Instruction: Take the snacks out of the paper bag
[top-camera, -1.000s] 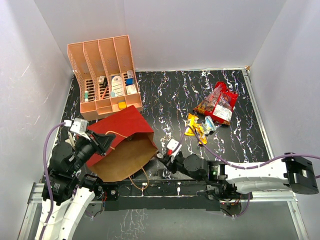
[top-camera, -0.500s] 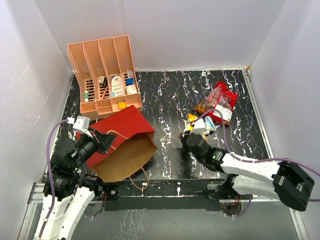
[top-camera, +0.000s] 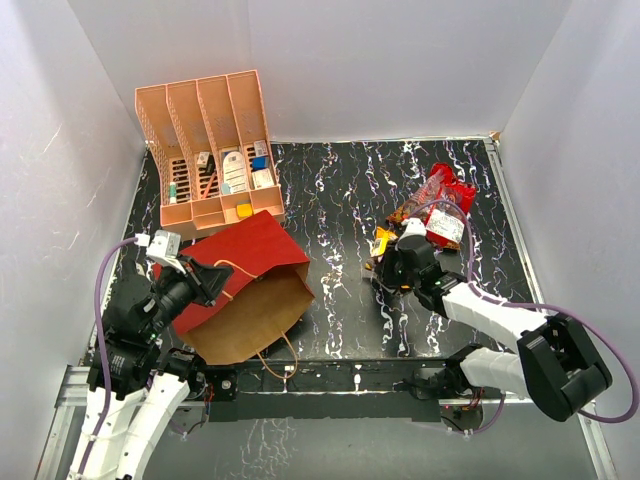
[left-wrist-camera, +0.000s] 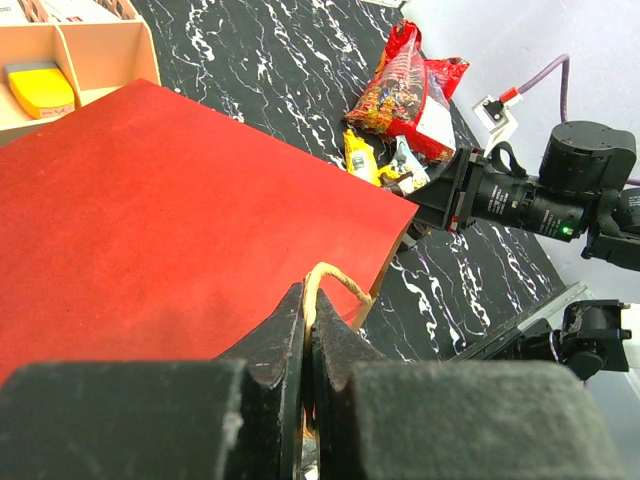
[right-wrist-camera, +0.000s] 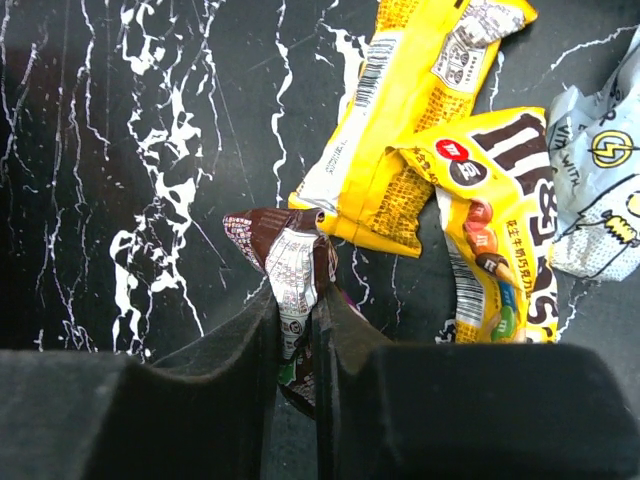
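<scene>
As it lies flat, paper bag (top-camera: 240, 262), mouth toward near edge

I am pinching a brown-and-white shiny packet (right-wrist-camera: 290, 262) in my black right pincer (right-wrist-camera: 297, 305), yellow packets (right-wrist-camera: 400, 150) showing red and brown print, silver-blue foil packet (right-wrist-camera: 600, 200) glinting, black tabletop (top-camera: 340, 190) running white marble veins, dark red paper bag (top-camera: 245, 250) showing its kraft-brown inside

Boxed in by plain white walls (top-camera: 400, 70) on three sides, floored with a black tabletop (top-camera: 340, 200) veined in white, evenly lit, with a peach slotted file rack (top-camera: 195, 215) at far left.
</scene>
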